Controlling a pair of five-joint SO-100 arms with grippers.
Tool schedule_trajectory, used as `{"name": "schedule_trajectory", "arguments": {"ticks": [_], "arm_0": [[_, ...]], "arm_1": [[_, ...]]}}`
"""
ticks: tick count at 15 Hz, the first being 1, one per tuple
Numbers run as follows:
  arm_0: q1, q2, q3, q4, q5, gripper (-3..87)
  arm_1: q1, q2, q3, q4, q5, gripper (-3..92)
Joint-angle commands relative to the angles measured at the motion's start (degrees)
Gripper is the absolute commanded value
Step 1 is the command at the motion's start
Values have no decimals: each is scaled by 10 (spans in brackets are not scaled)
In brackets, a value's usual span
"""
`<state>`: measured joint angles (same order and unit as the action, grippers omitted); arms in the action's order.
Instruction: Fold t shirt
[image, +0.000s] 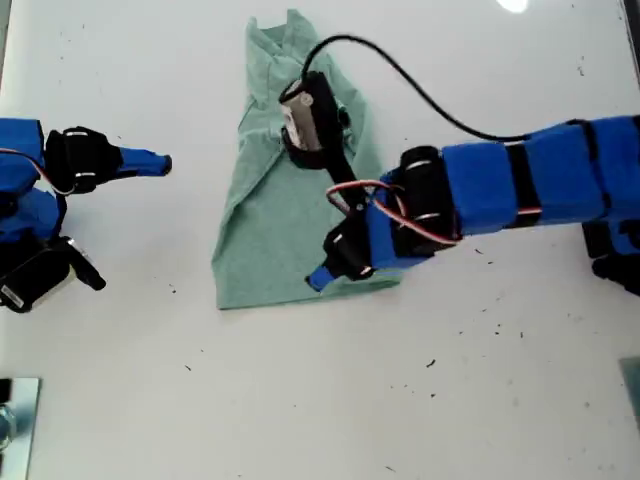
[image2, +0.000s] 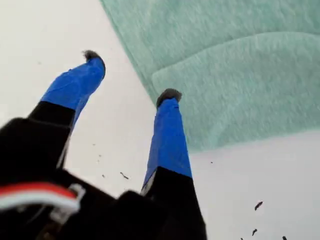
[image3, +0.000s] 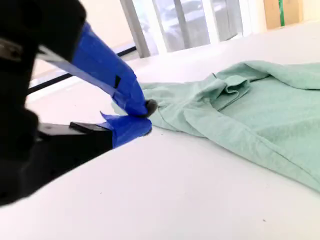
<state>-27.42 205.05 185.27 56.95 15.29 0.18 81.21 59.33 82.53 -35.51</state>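
The pale green t shirt lies on the white table, folded into a narrow long shape with bunched cloth at its far end. My first gripper reaches in from the exterior view's right to the shirt's near hem. It is open: one fingertip sits at the edge of the shirt, the other over bare table. My second gripper is shut on nothing at the exterior view's left, apart from the shirt. It points toward the shirt.
The first arm's wrist camera and a black cable hang over the shirt's upper part. Small dark specks dot the table. A metallic object sits at the exterior view's lower left corner.
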Motion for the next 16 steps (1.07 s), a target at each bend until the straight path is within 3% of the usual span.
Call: {"name": "schedule_trajectory", "arguments": {"ticks": [1,2,4,5,9,13,16], "arm_0": [[9,4,8,6,4,-2],[9,4,8,6,4,-2],[9,4,8,6,4,-2],[8,4,8,6,4,-2],[8,4,8,6,4,-2],[12,0,6,5,-4,-2],[86,-101,-68,-1,-122,-3]], "arm_1": [[38,201,98,43,-15,149],[63,286,204,39,-21,106],[127,481,480,-55,-35,32],[148,584,610,-112,-48,28],[213,825,955,-200,-28,28],[236,1046,1135,-186,-20,27],[236,1068,1172,-184,3,26]]}}
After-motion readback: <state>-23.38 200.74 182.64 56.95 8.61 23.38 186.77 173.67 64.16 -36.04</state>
